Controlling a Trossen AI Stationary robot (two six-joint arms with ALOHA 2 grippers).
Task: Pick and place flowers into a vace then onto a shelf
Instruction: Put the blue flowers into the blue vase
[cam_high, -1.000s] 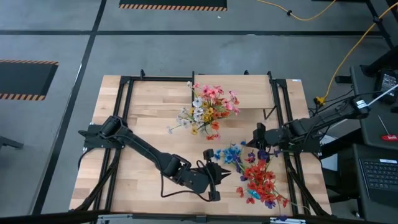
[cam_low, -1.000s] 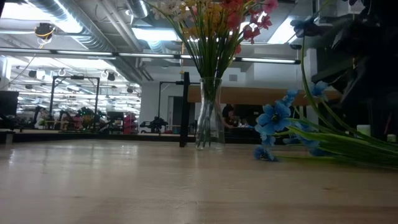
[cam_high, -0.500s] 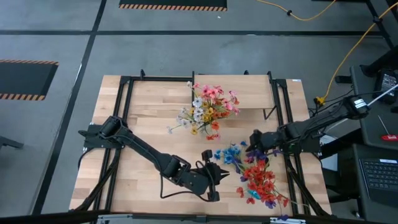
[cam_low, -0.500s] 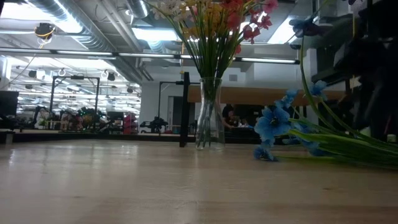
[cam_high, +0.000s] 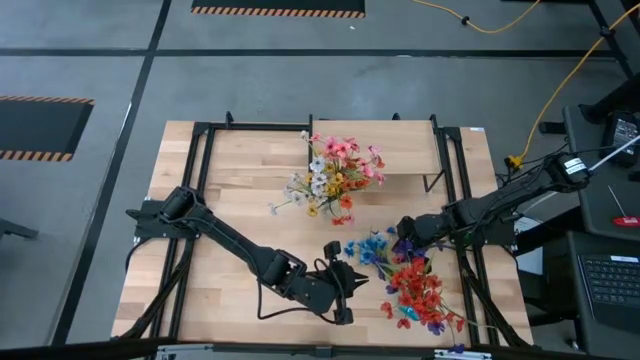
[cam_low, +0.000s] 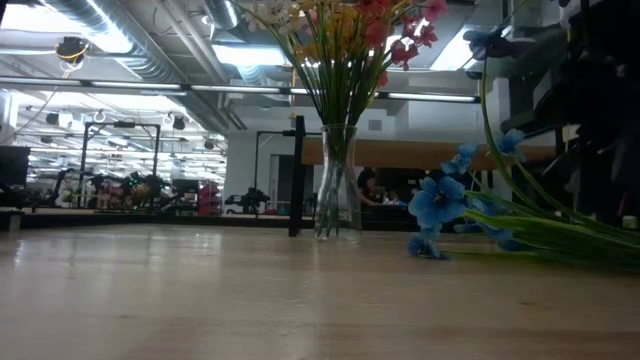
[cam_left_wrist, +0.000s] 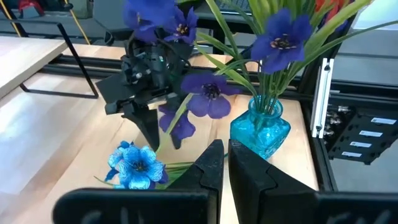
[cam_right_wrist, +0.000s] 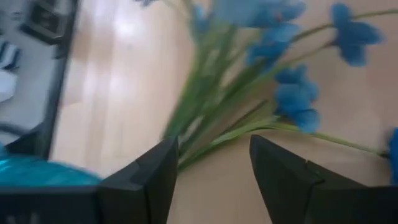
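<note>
thin green stems (cam_right_wrist: 211, 134), soft blue blooms, pale wood tabletop (cam_high: 230, 195).

Light was even and soft from above in the high view, shadows under the arms faint. In the low view, ceiling lights (cam_low: 235, 55) glared bright, and the near tabletop (cam_low: 300, 300) was out of focus. The right wrist view was heavily blurred, its blue flowers (cam_right_wrist: 273, 56) smeared; the left wrist view stayed sharp

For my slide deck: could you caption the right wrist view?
Open right gripper poised above blue flowers lying with green stems on the wooden tabletop.
</note>
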